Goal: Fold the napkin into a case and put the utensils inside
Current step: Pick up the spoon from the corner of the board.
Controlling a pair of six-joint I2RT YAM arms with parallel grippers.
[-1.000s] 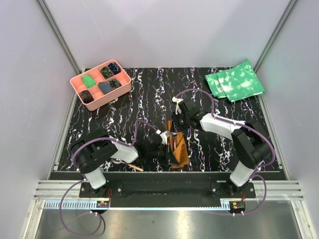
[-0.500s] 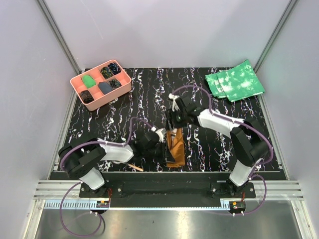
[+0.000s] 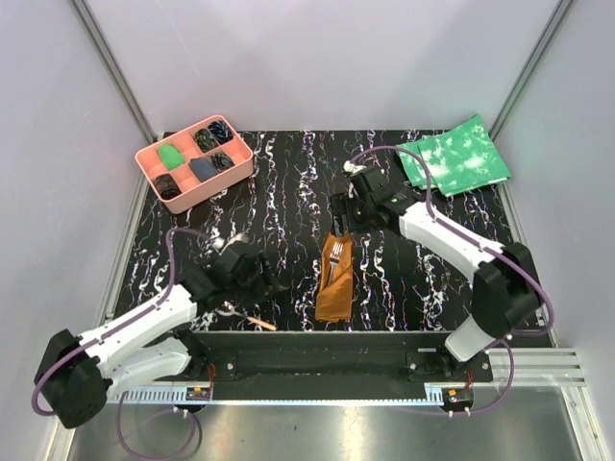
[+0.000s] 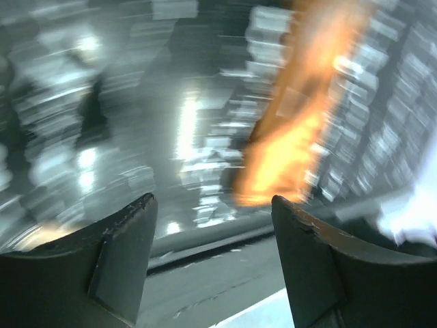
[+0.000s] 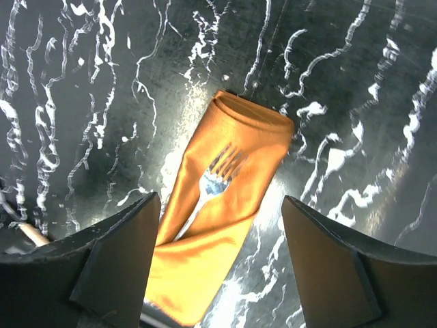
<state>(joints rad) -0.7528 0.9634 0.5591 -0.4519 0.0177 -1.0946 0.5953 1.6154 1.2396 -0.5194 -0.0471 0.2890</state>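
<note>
Black, white-veined marbling covered the bench (image 3: 288, 192), the biggest thing on my screens. The folded green cloths (image 3: 452, 158) sat at its far right corner and the pink tray (image 3: 213, 189) at the far left, both well apart from the work.

Near the middle lay the rust-brown case (image 3: 333, 293), a narrow folded pouch running toward me. I judged it sat there so both arms could reach it. The fork (image 5: 217, 179) rested on it with its prongs showing and its handle slipped under a fold, so that half of the loading looked done. The slim piece (image 3: 258, 322) with the orange-tan end lay bare on the bench by the near edge. It was beside the left arm and outside the case, not yet tucked in.

The right fingers (image 3: 343, 221) hung over the case's far end, spread wide and gripping nothing. The left fingers (image 3: 261, 279), off to the case's left, stood apart too and empty, though that wrist view was blurred.
</note>
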